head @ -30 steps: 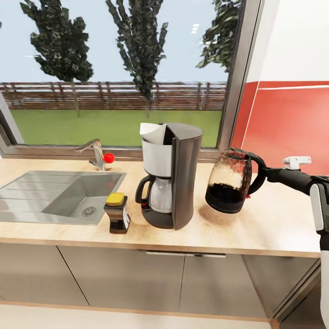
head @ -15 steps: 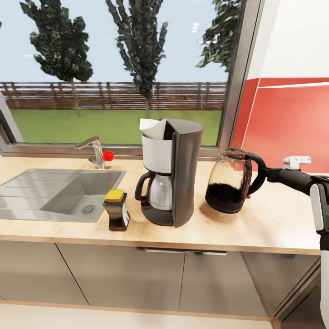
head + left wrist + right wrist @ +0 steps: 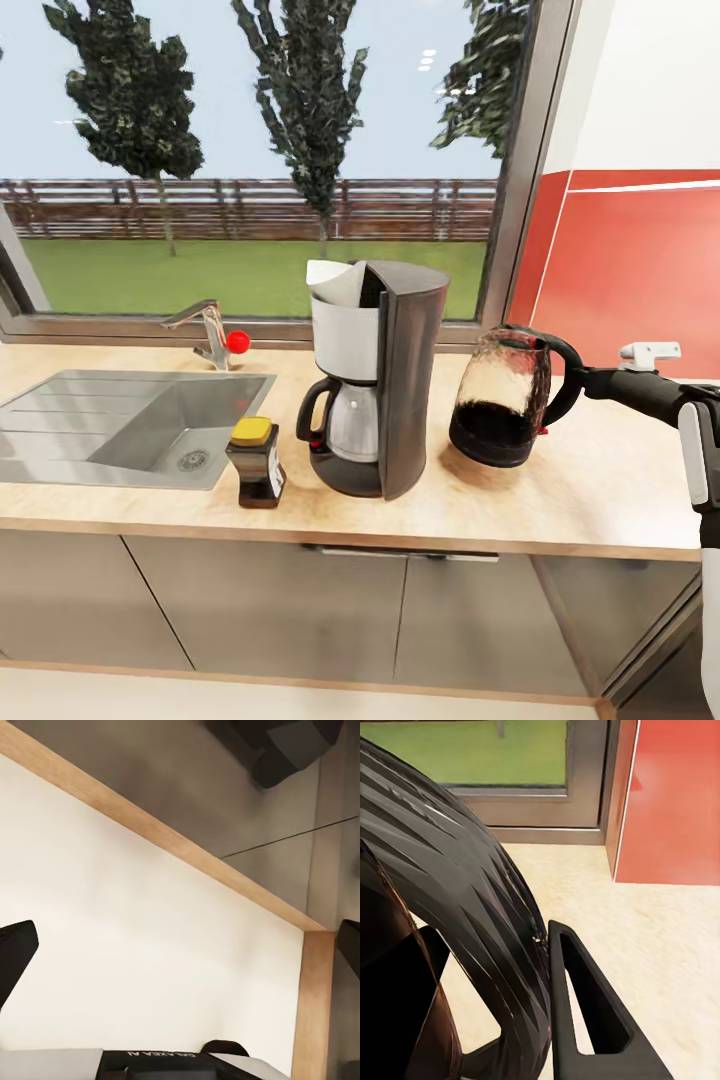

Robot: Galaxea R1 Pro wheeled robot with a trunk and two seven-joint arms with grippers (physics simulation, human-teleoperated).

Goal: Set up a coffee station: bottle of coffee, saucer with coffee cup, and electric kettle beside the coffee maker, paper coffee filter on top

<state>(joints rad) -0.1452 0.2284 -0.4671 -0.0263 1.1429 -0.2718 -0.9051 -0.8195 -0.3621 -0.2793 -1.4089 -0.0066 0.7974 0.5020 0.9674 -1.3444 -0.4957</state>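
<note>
On the left of the counter [image 3: 600,490] sits the sink [image 3: 120,425] with its tap [image 3: 205,335], and just past the sink's corner I have the coffee jar [image 3: 255,463] standing upright, close beside the coffee maker [image 3: 375,380] so the two read as one station. The coffee maker stands in the middle of the worktop, and a white paper filter [image 3: 335,283] pokes out of its top, which looks like that part of the job done. No saucer or cup is on this stretch of counter, so I judge those are yet to come.

To the right of the coffee maker is the kettle [image 3: 500,397], tilted a little, its base at or just above the wood; I cannot tell if it fully rests. I carry it by the handle because that is the one part narrow enough to grip, and I bring it in from the right so my arm stays clear of the coffee maker.

My right gripper [image 3: 582,378] is clamped on the kettle's handle; the wrist camera shows one finger [image 3: 585,1012] pressed against the dark ribbed handle. My left gripper [image 3: 180,982] hangs low over the floor, its fingers wide apart and holding nothing.
</note>
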